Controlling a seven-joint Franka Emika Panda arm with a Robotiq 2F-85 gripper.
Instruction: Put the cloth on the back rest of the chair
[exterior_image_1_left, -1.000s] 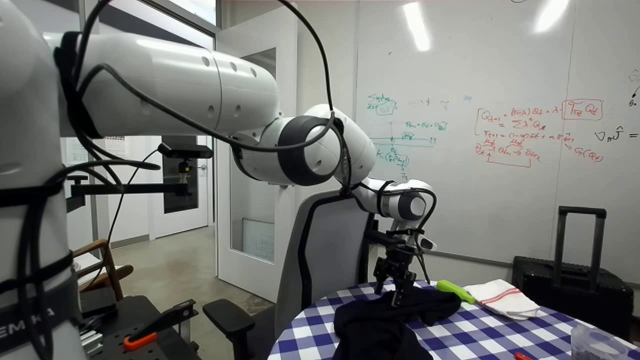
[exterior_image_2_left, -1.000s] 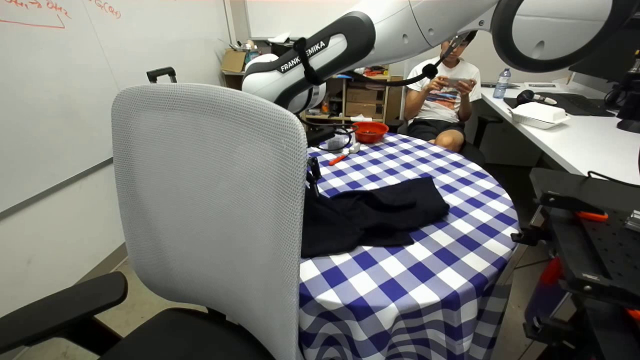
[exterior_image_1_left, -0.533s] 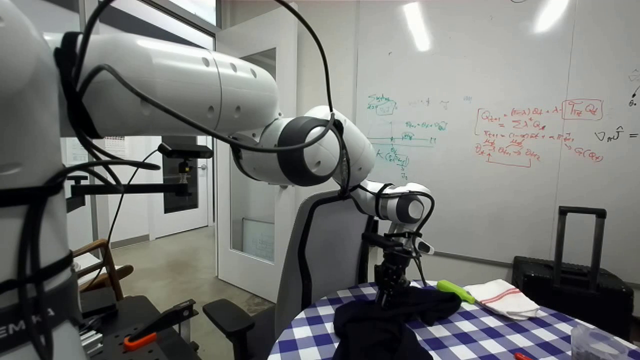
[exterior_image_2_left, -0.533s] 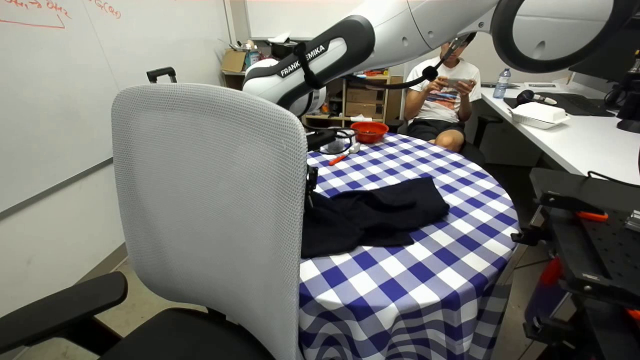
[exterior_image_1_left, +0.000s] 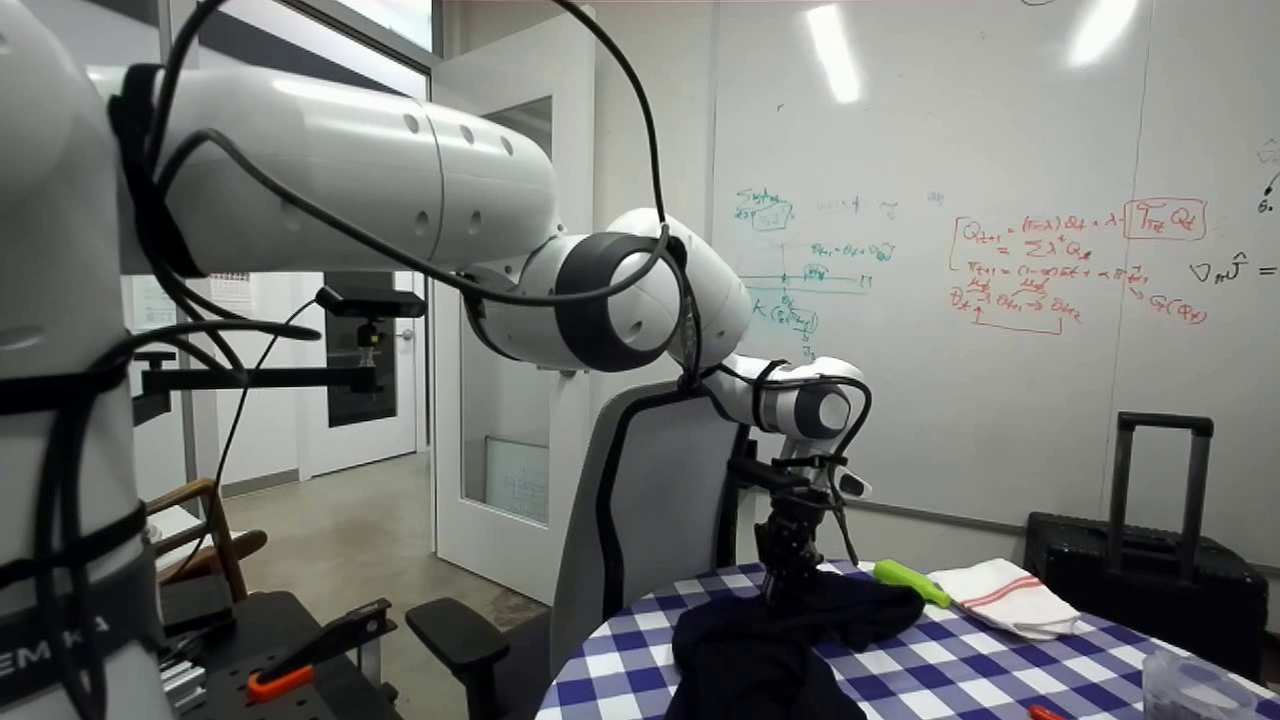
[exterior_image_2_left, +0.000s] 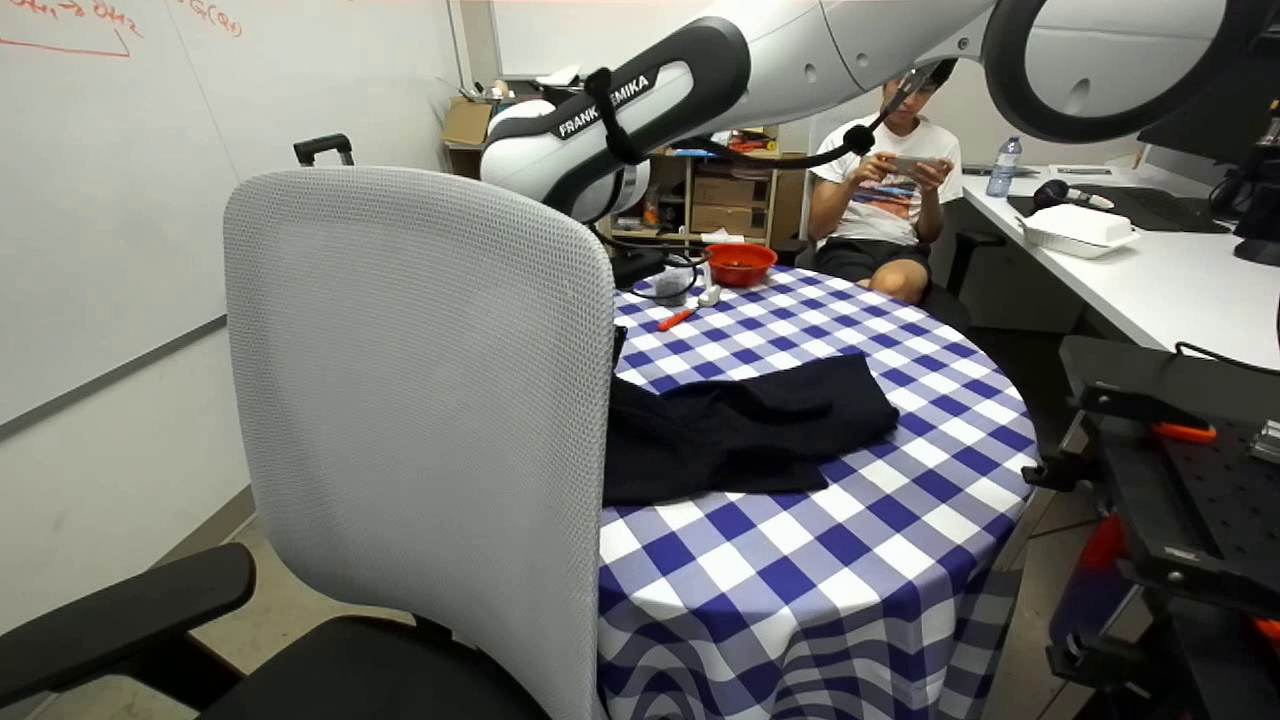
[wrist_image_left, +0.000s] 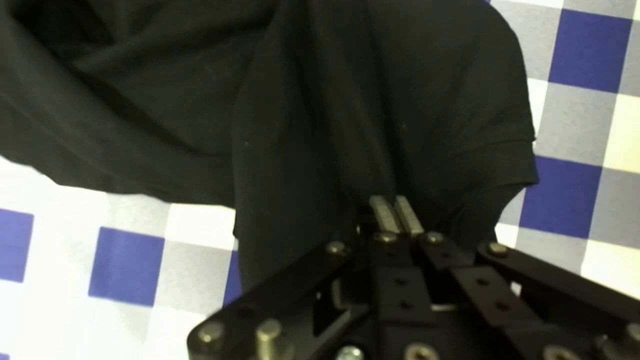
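Observation:
The cloth (exterior_image_2_left: 760, 425), black and crumpled, lies on the checked tablecloth in both exterior views; the backrest hides part of it in an exterior view. My gripper (exterior_image_1_left: 776, 592) points down into the cloth (exterior_image_1_left: 755, 655) from above. In the wrist view the gripper (wrist_image_left: 394, 205) has its pale pads (wrist_image_left: 384, 215) almost together, and folds of the dark cloth (wrist_image_left: 310, 125) run in to them; it is shut on the fabric. The back rest of the chair (exterior_image_2_left: 415, 380), tall grey mesh with a rounded top, stands upright at the table's edge with no cloth over it.
On the table are a green-handled tool (exterior_image_1_left: 912, 582), a white towel (exterior_image_1_left: 1005, 597), a red bowl (exterior_image_2_left: 740, 264) and a red-handled utensil (exterior_image_2_left: 680, 318). A black suitcase (exterior_image_1_left: 1145, 590) stands behind. A person (exterior_image_2_left: 885, 200) sits beyond the table.
The gripper dipped into the cloth and its jaws came together; over the last half second it has risen slightly. The cloth's near edge has shifted a little with it.

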